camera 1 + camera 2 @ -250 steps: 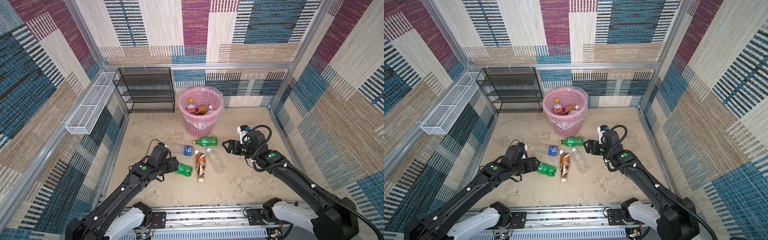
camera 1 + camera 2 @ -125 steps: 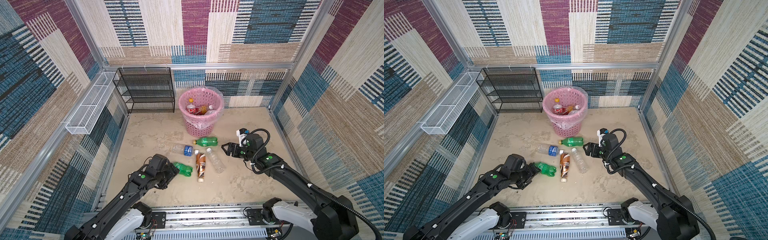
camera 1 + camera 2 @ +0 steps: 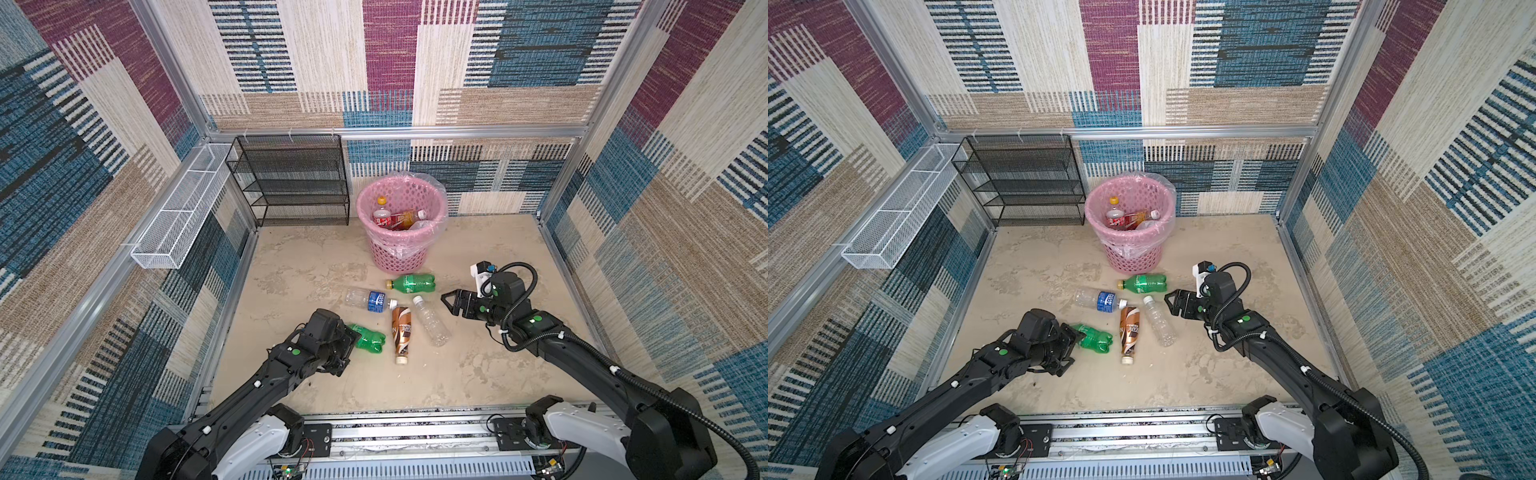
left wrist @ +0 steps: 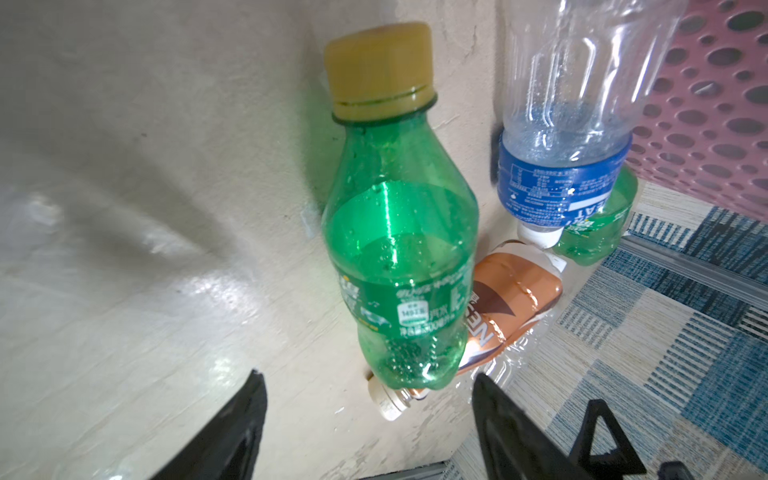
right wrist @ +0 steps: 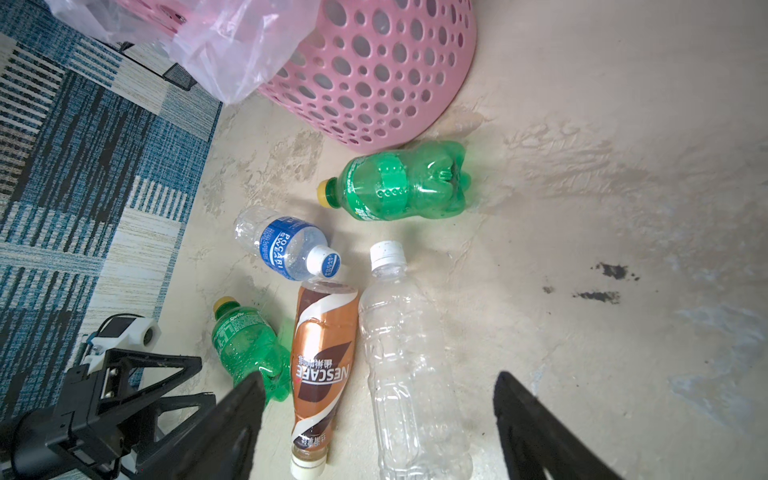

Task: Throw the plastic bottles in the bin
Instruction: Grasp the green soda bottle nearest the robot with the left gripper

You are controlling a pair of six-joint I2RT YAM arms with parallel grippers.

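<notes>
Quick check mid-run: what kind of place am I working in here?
Likely a staged robot test cell, not a real room: an aluminium frame holds patterned fabric wall panels, and a mounting rail runs along the front.

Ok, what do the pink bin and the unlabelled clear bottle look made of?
Pink bin: moulded plastic by the look, fairly matte, walls punched with round holes; a thin, crinkled clear film bag lines it. Clear bottle: thin transparent plastic, glossy, ribbed.

You are looking at a black shelf rack (image 3: 291,183) standing near a white wire tray (image 3: 183,208) hanging up.
</notes>
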